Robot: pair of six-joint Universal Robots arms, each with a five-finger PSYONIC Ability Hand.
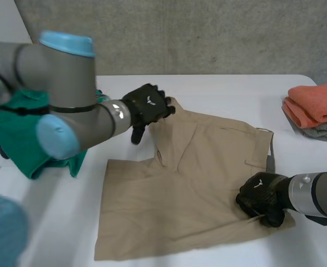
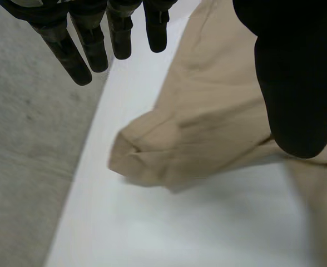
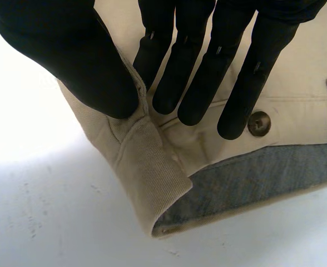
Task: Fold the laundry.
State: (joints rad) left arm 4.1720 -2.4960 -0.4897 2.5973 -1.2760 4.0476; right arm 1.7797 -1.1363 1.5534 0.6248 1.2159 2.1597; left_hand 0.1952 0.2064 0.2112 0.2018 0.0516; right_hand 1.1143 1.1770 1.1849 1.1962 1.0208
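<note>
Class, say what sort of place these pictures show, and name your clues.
Likely a robotics lab bench set up for laundry folding: a white table against a concrete wall, tan shorts spread on it, an orange towel and green cloth at its sides.

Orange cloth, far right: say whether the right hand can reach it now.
Probably, once freed: the right hand pinches the beige shorts; bare table lies between it and the orange cloth.

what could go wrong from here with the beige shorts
The right robot hand pinches the shorts only at the waistband corner, so they may slip free. The left robot hand is open above the bunched far corner; pulling now could drag the cloth into wrinkles.
</note>
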